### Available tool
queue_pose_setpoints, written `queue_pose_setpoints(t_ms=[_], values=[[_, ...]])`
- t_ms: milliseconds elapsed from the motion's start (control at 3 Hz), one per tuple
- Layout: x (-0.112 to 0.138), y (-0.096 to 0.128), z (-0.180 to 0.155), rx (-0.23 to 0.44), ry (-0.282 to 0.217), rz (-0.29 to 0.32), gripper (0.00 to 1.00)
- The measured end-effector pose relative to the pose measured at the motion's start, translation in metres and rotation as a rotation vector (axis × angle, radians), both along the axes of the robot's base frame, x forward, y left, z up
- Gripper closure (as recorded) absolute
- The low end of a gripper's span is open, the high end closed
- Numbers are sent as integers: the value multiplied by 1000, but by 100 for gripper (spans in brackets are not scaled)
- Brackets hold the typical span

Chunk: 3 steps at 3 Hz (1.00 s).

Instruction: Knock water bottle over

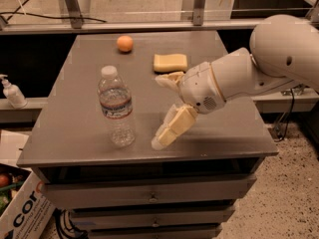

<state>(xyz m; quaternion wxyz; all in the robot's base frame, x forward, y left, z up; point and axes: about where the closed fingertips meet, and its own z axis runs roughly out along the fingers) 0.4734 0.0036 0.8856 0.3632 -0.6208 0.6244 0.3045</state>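
The water bottle (116, 108) stands upright on the grey table (75, 88), near the front left. It is clear ribbed plastic with a white cap and a red-white-blue label band. My gripper (158, 111) is just right of the bottle, a short gap away and not touching it. It is open, with one yellowish finger (167, 78) toward the back and the other finger (172, 129) reaching down toward the table's front edge. The white arm (259, 68) comes in from the right.
A yellow sponge (170, 62) lies at the table's middle back, just behind my gripper. An orange (125, 43) sits at the back left. A white pump dispenser bottle (12, 91) stands on a ledge to the left. Drawers (149, 195) lie under the tabletop; a cardboard box (20, 208) is on the floor.
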Motion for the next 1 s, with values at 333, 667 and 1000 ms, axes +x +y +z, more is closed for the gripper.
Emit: queue_pose_setpoints(t_ms=[333, 667, 1000], values=[[7, 29, -3, 82, -9, 15, 0], [7, 53, -2, 147, -2, 20, 0], [2, 68, -2, 200, 15, 14, 0]])
